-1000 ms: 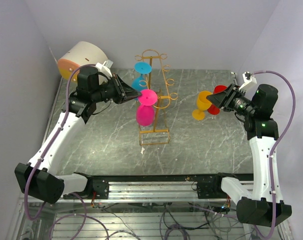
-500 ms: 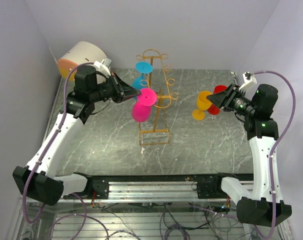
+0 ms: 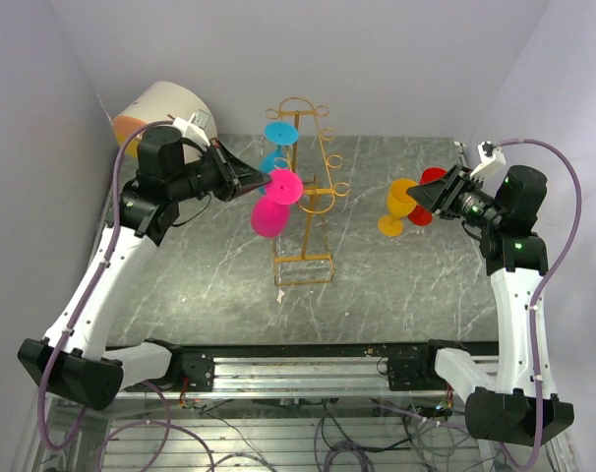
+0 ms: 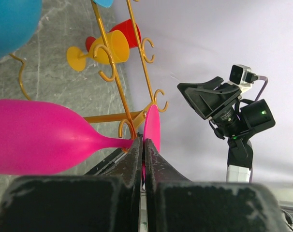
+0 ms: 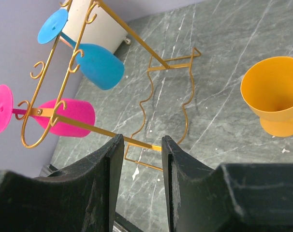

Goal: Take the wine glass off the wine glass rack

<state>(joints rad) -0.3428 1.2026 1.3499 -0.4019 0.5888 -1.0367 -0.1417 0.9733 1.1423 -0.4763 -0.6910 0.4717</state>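
Glossy pink glass (image 3: 268,216) shifted left beside wire rack (image 3: 303,259); left pincer (image 3: 267,180) clenches stem, right pincer (image 3: 413,200) open.

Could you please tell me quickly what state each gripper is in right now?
Left gripper: closed on the stem of the pink glass.
Right gripper: open, holding nothing.

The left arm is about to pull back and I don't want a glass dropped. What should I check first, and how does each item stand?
1. Left gripper shut on the pink wine glass at its stem: ok.
2. Stem clear of the rack hook: cannot tell.
3. Blue glass hanging apart from the pink one: ok.
4. Right gripper open and away from the rack: ok.
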